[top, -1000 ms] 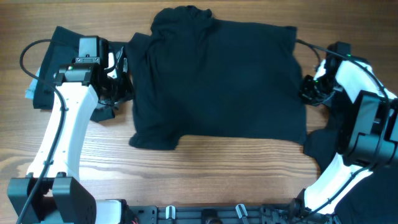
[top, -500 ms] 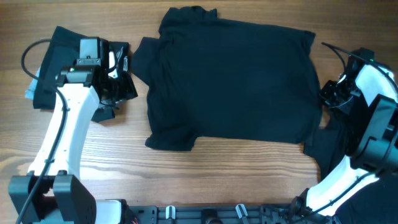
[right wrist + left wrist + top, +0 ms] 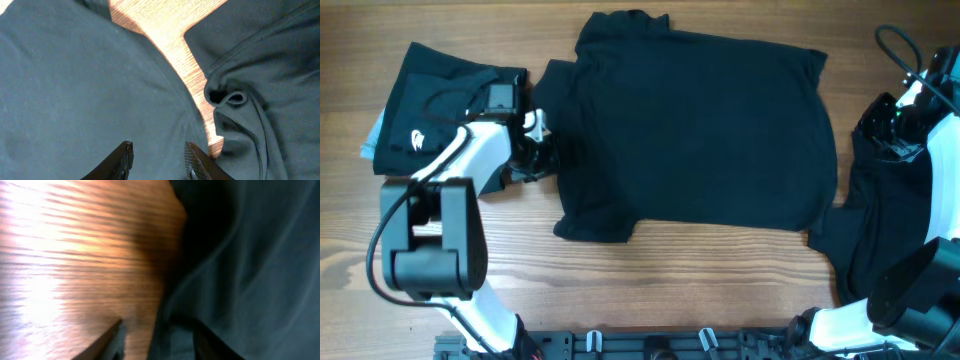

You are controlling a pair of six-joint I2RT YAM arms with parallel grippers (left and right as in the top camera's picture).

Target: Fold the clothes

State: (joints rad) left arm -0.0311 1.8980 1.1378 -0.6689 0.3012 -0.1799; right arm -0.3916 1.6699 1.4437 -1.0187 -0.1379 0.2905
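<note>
At the centre of the wooden table [image 3: 700, 270] lies the large black shirt [image 3: 700, 130], spread flat with its collar toward 9 o'clock and short sleeves poking out at the upper left and lower left. Its bottom hem runs along the 3 o'clock side.

Over at 9 o'clock sits a folded black garment [image 3: 440, 120] with a small white logo [image 3: 418, 139] on it, and a sliver of something pale blue [image 3: 368, 150] peeks from its outer edge. At 3 to 4 o'clock, a third black garment [image 3: 880, 230] lies loosely heaped, just beside the big shirt's right edge.

Low at the shirt's left edge, the left gripper [image 3: 157, 336] has its 2 fingers [image 3: 112, 339] standing partly apart. From the wrist view, 1 finger is over bare wood and the other over cloth, with the shirt's edge running through the gap. Nothing is pinched between them.

Near 3 o'clock, the right gripper [image 3: 157, 152] hangs by the strip of table that separates the big shirt from the heaped garment. Its jaws are also partly apart, with smooth shirt fabric showing below the gap and no cloth caught in them. Beside it, the heaped garment shows a curled seam [image 3: 227, 97] at its near edge.
</note>
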